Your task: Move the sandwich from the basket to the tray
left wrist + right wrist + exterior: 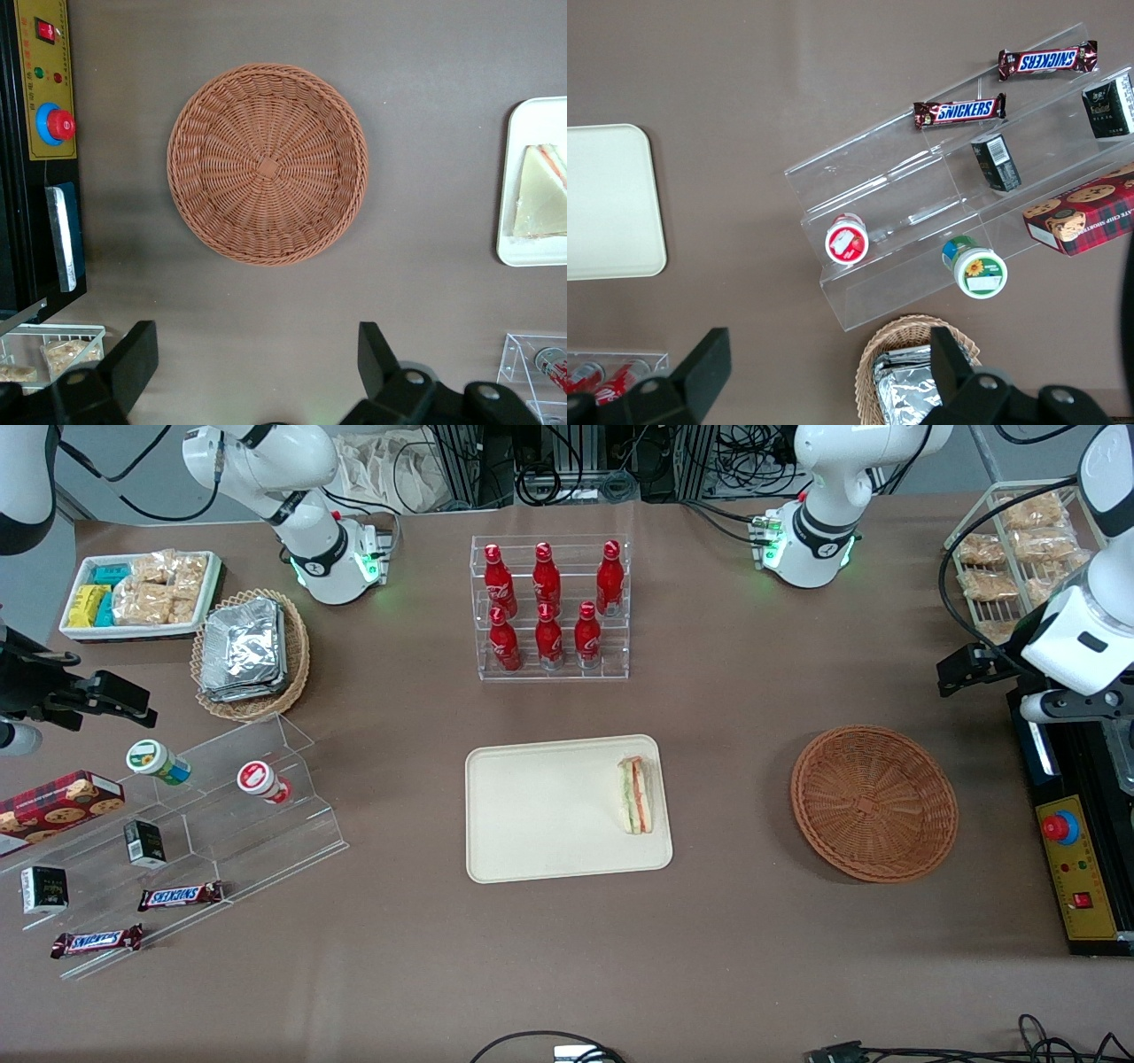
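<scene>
Even overhead light is falling on the table (pixel 726 957), keeping shadows soft and short. The basket (pixel 873 803) is casting a faint shadow; foil packs (pixel 241 646) are glinting. The gripper (pixel 257 372), fingers apart, is showing dark and slightly blurred.

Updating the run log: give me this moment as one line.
sandwich: on tray, near edge toward basket | basket: nothing in it | gripper: open, holding nothing, above table beside basket | placement not done yet
</scene>
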